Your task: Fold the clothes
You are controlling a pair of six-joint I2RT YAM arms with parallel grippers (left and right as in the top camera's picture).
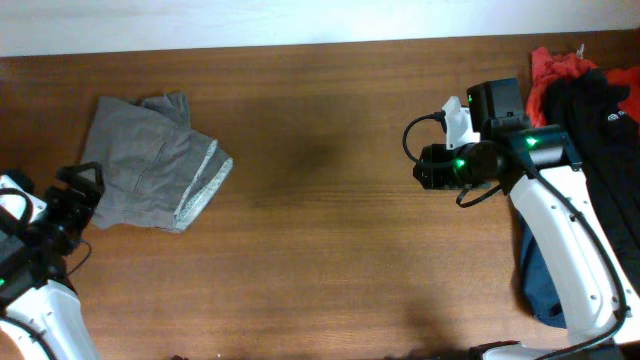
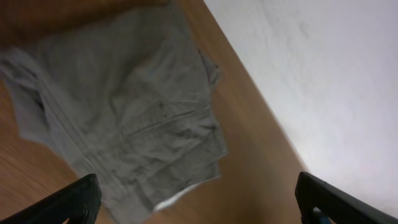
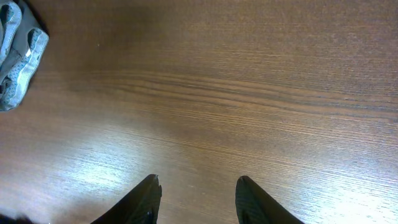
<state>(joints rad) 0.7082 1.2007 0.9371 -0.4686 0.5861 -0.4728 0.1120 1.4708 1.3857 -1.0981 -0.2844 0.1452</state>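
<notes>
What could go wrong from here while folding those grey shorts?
The open left gripper may pinch only the top layer of the shorts, undoing the fold. They lie near the table edge, so a push could slide them off. The right arm, beside the black garment, might snag it.

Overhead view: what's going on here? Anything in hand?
Neither arm holds anything. The grey-olive shorts lie in a wrinkled, partly folded bundle at the left end of the table. The left gripper sits by their edge, its fingers wide open. The right gripper hangs open over bare wood, apart from the shorts. A red garment, a black garment and a navy cloth sit at the right edge.
</notes>
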